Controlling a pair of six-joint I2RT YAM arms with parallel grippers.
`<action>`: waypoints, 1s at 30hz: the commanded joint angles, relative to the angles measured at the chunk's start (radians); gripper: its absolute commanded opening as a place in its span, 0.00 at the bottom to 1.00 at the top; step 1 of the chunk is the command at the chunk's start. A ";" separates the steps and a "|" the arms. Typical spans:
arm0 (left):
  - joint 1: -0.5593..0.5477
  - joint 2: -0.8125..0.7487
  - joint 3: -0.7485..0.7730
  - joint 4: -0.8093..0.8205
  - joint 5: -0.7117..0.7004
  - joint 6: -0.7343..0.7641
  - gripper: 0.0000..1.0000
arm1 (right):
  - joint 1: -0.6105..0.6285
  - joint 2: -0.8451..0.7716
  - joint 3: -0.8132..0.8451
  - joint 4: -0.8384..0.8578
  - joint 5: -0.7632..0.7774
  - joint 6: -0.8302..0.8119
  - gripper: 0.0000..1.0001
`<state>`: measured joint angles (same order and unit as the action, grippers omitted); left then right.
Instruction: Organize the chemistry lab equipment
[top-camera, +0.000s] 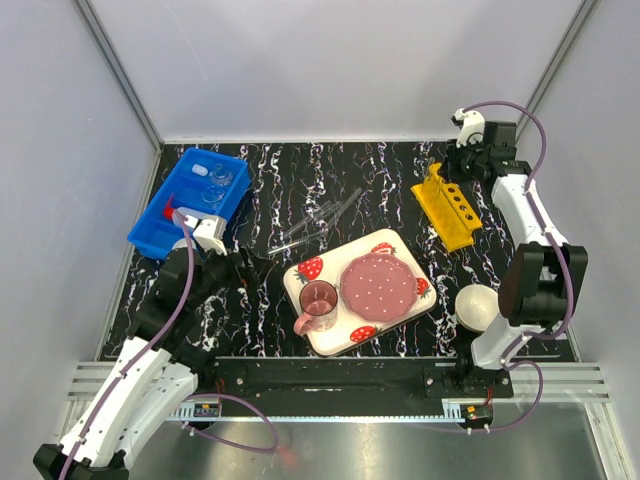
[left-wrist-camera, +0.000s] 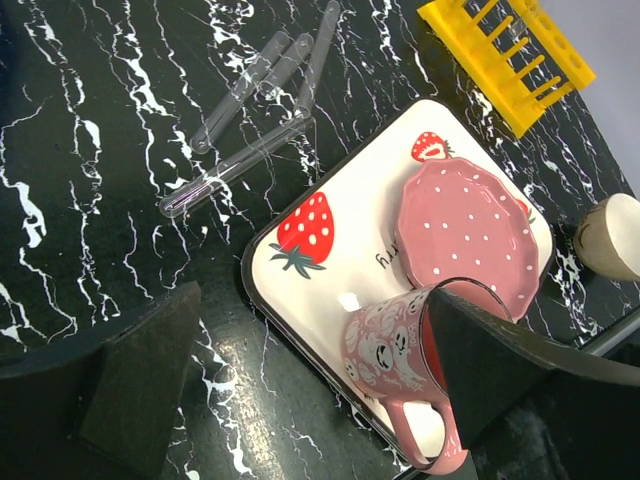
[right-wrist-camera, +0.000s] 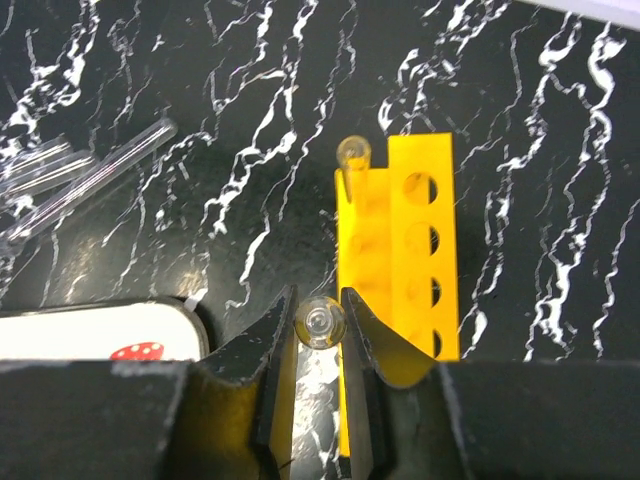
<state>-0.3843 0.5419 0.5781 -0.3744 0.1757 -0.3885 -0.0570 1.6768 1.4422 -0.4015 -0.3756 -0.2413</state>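
Several thin clear tubes lie loose on the black marble table, left of the yellow holed rack. My right gripper hangs over the rack's far end, shut on one thin tube seen end-on beside the rack. Another tube stands in the rack. Small glassware and a white dome sit in the blue bin. A red spout shows by my left wrist. My left gripper is open and holds nothing, just left of the tray.
The strawberry-print tray carries a pink dotted plate and a pink cup; the cup sits behind my left gripper's right finger. A white bowl stands by the right arm's base.
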 joint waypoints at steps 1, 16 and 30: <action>0.004 -0.011 0.003 0.000 -0.056 -0.007 0.99 | -0.004 0.037 0.098 0.086 0.053 -0.032 0.27; 0.004 -0.005 -0.003 -0.006 -0.068 -0.010 0.99 | -0.006 0.162 0.218 0.075 0.055 -0.026 0.27; 0.005 -0.003 -0.003 -0.009 -0.071 -0.010 0.99 | -0.004 0.196 0.234 0.056 0.035 -0.007 0.27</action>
<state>-0.3843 0.5385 0.5781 -0.4049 0.1226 -0.3931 -0.0589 1.8797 1.6436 -0.3576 -0.3313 -0.2577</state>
